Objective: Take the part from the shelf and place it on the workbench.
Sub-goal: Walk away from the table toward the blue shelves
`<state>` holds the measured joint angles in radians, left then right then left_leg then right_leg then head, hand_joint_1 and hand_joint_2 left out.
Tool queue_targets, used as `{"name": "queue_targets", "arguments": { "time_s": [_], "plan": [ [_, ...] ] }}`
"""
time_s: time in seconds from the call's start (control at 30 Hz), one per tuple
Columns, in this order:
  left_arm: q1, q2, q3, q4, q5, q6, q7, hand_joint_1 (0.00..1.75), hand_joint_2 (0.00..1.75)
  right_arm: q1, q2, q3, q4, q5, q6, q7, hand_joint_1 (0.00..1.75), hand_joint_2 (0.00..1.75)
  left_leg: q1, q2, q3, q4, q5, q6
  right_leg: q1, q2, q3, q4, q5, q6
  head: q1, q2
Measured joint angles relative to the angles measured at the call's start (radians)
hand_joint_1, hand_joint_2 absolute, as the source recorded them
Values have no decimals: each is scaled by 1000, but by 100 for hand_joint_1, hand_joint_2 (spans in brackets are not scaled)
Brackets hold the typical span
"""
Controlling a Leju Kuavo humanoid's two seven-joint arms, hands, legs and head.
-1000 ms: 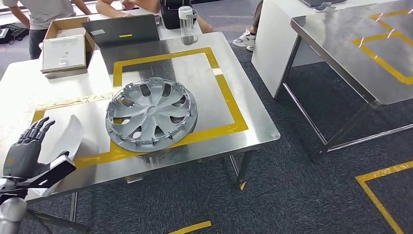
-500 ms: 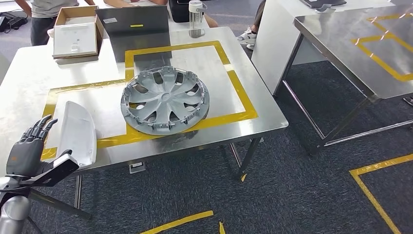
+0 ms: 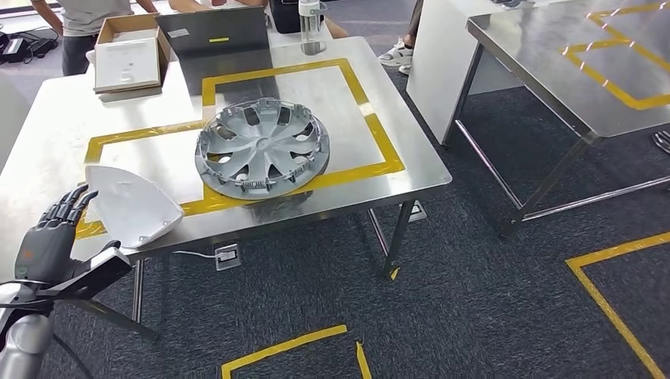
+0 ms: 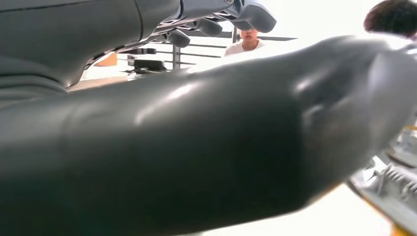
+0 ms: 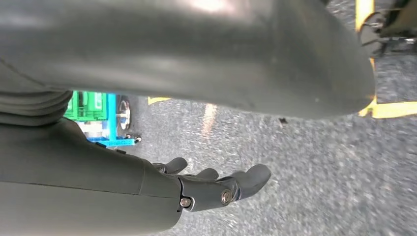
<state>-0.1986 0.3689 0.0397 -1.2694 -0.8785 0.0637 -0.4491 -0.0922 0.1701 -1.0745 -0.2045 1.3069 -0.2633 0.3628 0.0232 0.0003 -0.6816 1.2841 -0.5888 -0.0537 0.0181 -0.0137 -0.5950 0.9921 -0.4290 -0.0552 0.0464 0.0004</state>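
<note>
The white curved part lies on the steel workbench at its near left corner, across the yellow tape line. My left hand is just left of it at the table's edge, fingers straight and spread, their tips close to the part's left tip. I cannot tell whether they touch. In the left wrist view the left hand shows a broad thumb and extended fingers. My right hand hangs over the carpet with loose fingers and nothing in it.
A grey wheel cover sits mid-table inside the yellow frame. At the far edge are a cardboard box, a dark laptop and a bottle. People stand behind. A second steel table is to the right.
The camera has shifted, so the whole scene moved. The white part has gone from standing on edge beside my left hand to lying flatter on the table corner.
</note>
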Motion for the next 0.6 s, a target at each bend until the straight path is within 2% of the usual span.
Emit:
{"name": "queue_targets", "arguments": {
  "time_s": [0.03,0.07,0.1,0.13,0.17,0.2,0.27,0.3,0.33,0.37,0.43,0.47,0.5,0.53,0.57,0.6],
  "plan": [
    [0,0,0,0,0,0,0,0,0,0,0,0,0,0,0,0,0,0,3,0,26,-14,24,-6,-3,-1,-16,7,8,5,0,0],
    [0,0,0,0,-1,0,0,0,0,0,0,0,0,1,0,0,0,0,8,0,67,-61,50,-12,-7,-1,-32,16,14,11,0,0],
    [0,0,0,0,-2,0,-1,0,0,-1,0,0,-1,1,0,0,0,0,10,0,112,-121,57,-19,-10,-1,-47,26,19,17,-1,0],
    [0,-1,0,-1,-4,1,-1,0,0,-1,0,0,-2,2,0,0,0,0,9,-2,151,-175,56,-17,-11,-1,-59,36,24,24,-1,0],
    [0,-1,0,-2,-6,2,-2,0,0,-1,0,0,-2,2,0,0,0,0,9,-3,172,-213,44,-10,-9,0,-68,45,28,29,-2,0],
    [1,-2,0,-2,-8,3,-2,0,0,-1,0,0,-3,3,0,-1,0,0,5,-4,176,-228,33,1,-8,1,-73,49,35,34,-2,0],
    [4,-4,0,-3,-11,4,-3,0,0,2,0,0,-3,3,0,-2,0,0,4,-3,161,-229,40,28,-7,1,-80,55,45,44,-1,0],
    [5,-4,0,-3,-12,4,-3,0,0,3,0,0,-3,4,0,-2,0,0,4,-2,152,-227,48,39,-9,3,-87,63,34,50,-1,0],
    [5,-5,0,-3,-14,4,-3,0,0,4,0,0,-3,4,0,-3,0,0,4,0,142,-227,58,49,-12,4,-97,85,5,56,-1,0],
    [5,-5,0,-3,-15,4,-3,0,0,5,1,0,-3,4,0,-3,0,0,4,1,131,-227,69,56,-14,5,-112,128,-42,62,0,0],
    [4,-5,0,-3,-18,4,-3,0,0,4,1,0,-3,4,0,-4,0,0,2,0,103,-227,93,61,-16,7,-145,251,-139,68,0,0],
    [5,-5,0,-3,-19,4,-4,0,0,4,1,0,-3,4,0,-4,0,0,0,0,88,-226,105,61,-16,7,-152,304,-163,68,0,0],
    [5,-6,0,-2,-21,4,-4,0,0,4,1,0,-3,4,0,-4,0,0,-1,0,72,-225,117,61,-16,8,-145,331,-163,66,0,0],
    [4,-6,0,-1,-21,4,-5,0,0,4,1,0,-3,4,0,-4,0,0,-3,0,59,-225,128,60,-15,8,-119,323,-146,61,1,0],
    [4,-6,0,-1,-21,4,-6,0,0,4,1,0,-3,4,0,-4,0,0,-4,0,47,-225,138,59,-12,10,-74,279,-121,54,1,0],
    [3,-6,0,-1,-21,4,-7,0,0,3,1,0,-3,4,0,-4,0,0,-4,0,39,-225,147,57,-8,11,-18,208,-106,44,1,0]
  ]
}}
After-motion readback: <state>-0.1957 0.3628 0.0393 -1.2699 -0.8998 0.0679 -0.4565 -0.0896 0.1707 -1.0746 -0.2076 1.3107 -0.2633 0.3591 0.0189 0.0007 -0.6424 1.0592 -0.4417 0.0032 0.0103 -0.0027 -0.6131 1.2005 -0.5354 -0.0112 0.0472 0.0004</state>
